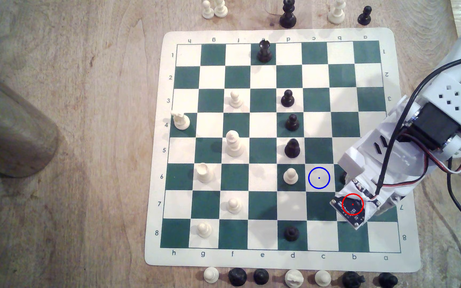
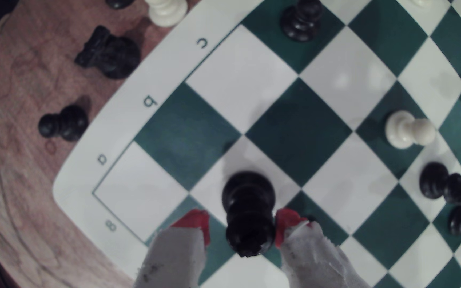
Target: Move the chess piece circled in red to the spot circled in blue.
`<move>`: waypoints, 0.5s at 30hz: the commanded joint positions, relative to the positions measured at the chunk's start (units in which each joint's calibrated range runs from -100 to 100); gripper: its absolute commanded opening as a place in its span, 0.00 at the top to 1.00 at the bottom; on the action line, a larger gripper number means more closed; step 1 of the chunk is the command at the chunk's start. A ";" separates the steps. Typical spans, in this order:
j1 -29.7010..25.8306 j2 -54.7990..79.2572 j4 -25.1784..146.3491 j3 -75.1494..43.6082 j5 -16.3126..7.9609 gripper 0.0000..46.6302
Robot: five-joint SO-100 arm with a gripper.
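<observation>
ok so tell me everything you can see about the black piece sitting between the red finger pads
The chess piece is glossy black, plastic-looking, with a broad round base, ringed stem and knobbly top. It stands upright on a white square near the board's a/b corner. The gripper straddles it, open: one red pad sits at its side, the other red pad stands off with a gap. In the exterior view the arm covers it.

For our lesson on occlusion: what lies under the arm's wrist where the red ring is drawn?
In the exterior view the wrist covers that square. The wrist view shows the chess piece standing there on a white square, between the red-tipped fingers of the gripper. Contact cannot be judged.
</observation>
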 commanded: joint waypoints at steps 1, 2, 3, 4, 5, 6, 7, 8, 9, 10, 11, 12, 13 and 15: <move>-0.50 0.17 -0.42 -1.13 -0.24 0.79; -0.58 0.17 -0.34 -1.13 -0.24 0.81; -0.66 0.17 -0.01 -1.13 -0.24 0.84; -0.74 0.08 0.07 -1.13 -0.24 0.86; -0.74 0.00 0.15 -1.13 -0.29 0.88; -0.82 -0.09 0.23 -1.13 -0.34 0.90; -0.97 -0.09 0.64 -1.49 -1.03 0.93; -1.05 -0.17 0.81 -1.76 -1.32 0.94; -1.13 -0.43 1.30 -2.22 -1.66 0.94; -1.29 -0.77 1.95 -2.76 -2.00 0.94; -1.44 -1.19 2.69 -3.39 -2.30 0.95; -1.52 -2.21 4.33 -5.39 -2.83 0.95; -1.52 -2.47 5.06 -6.39 -3.13 0.95; -1.52 -3.32 6.70 -8.83 -3.61 0.95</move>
